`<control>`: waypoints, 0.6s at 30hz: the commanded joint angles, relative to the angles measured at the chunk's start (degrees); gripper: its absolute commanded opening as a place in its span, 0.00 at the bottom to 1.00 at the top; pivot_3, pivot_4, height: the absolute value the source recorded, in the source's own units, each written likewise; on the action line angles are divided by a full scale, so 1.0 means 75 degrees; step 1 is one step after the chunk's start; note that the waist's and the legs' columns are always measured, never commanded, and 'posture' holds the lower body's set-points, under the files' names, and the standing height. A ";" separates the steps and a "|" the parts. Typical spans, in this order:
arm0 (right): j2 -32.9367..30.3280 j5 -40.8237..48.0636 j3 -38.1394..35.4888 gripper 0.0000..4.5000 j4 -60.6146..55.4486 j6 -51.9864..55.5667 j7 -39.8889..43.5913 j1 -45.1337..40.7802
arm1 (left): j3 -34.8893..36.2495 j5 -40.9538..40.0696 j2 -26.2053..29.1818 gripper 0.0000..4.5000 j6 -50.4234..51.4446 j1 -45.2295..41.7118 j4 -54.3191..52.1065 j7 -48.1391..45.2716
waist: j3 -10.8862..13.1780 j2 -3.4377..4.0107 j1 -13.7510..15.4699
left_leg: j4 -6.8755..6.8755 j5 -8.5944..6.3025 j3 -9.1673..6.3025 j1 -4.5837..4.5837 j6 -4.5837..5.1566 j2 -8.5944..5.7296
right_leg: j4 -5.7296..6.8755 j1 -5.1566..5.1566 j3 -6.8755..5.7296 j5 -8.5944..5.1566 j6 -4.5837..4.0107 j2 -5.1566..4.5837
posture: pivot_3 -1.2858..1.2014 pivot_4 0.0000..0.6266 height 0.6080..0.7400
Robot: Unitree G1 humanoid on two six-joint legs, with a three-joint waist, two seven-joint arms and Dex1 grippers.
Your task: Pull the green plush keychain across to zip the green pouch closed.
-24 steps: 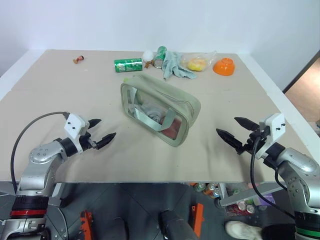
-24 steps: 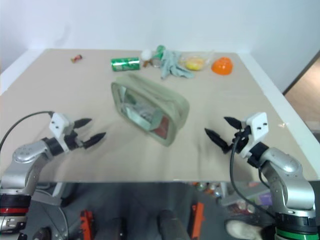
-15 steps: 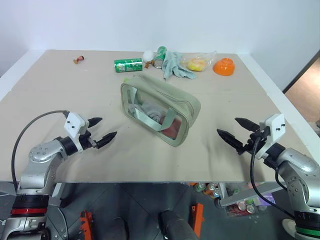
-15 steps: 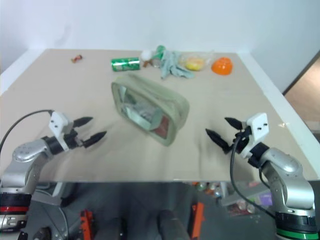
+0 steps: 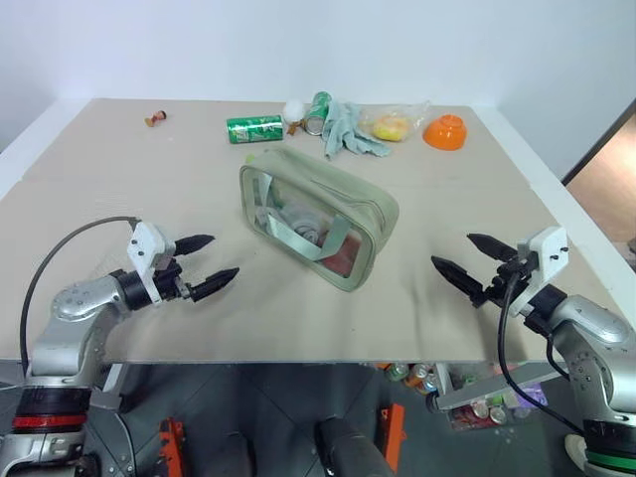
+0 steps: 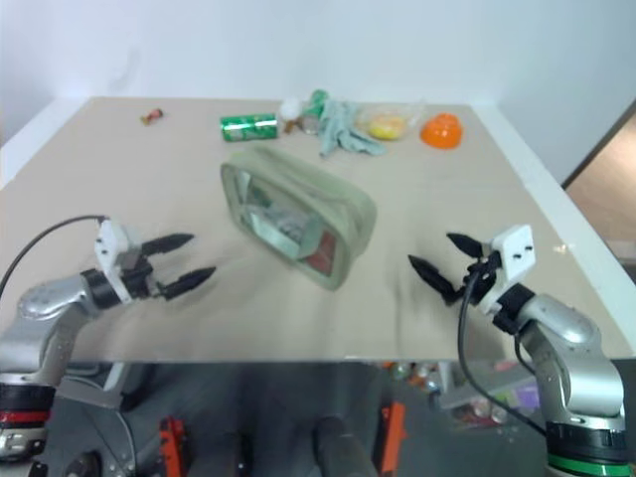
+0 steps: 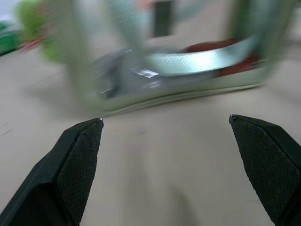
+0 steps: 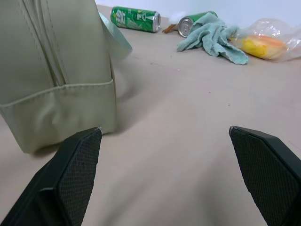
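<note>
The green pouch [image 5: 333, 214] lies slantwise in the middle of the table, its clear side and pale webbing handle [image 5: 316, 238] turned toward my left arm. The green plush keychain [image 5: 252, 157] is a small lime blob at the pouch's far left corner; it appears blurred as the keychain [image 7: 31, 15] in the left wrist view. My left gripper [image 5: 219, 257] hovers open to the left of the pouch, apart from it, nothing between its fingers. My right gripper [image 5: 454, 250] is open to the right of the pouch's near end [image 8: 56, 75], also empty.
Along the far edge lie a green soda can [image 5: 254, 129], a second can [image 5: 318, 109], a white ball [image 5: 294, 110], a grey-green cloth [image 5: 350, 133], a plastic bag with something yellow [image 5: 393, 126] and an orange bowl [image 5: 445, 132]. A small brown piece [image 5: 154, 119] sits far left.
My left gripper has edged a little to the right, toward the pouch, still open. The right gripper and the pouch have not moved.
</note>
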 commanded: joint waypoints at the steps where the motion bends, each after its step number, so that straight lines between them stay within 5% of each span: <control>1: -0.0395 0.1253 -0.0603 1.00 -0.1734 0.0935 -0.0458 -0.0445 | -0.0028 -0.0498 0.0304 0.99 0.0460 -0.0251 -0.0721 -0.0411 | 0.0003 0.0018 0.0002 | 0.0001 0.0000 0.0000 0.0000 0.0000 -0.0001 | 0.0000 0.0000 0.0000 0.0000 0.0001 0.0000 | 0.52 0.24 1.00; 7: -0.0350 0.3034 0.0075 1.00 -0.3659 0.2518 -0.2054 -0.1329 | -0.0462 -0.0578 0.0453 0.99 0.0794 -0.0612 -0.0842 -0.0976 | 0.0002 0.0017 -0.0011 | 0.0001 0.0001 -0.0019 0.0019 0.0002 0.0004 | 0.0006 0.0014 -0.0016 -0.0010 -0.0021 0.0011 | 0.52 0.24 1.00; 18: 0.0424 0.1591 0.2044 1.00 -0.3389 0.2864 -0.3268 -0.1751 | -0.0814 -0.0192 0.0272 0.99 0.0503 -0.1082 -0.0515 -0.1093 | 0.0000 0.0012 0.0002 | 0.0006 0.0002 -0.0018 -0.0017 0.0001 -0.0003 | 0.0003 -0.0004 -0.0022 -0.0015 -0.0009 -0.0006 | 0.52 0.24 1.00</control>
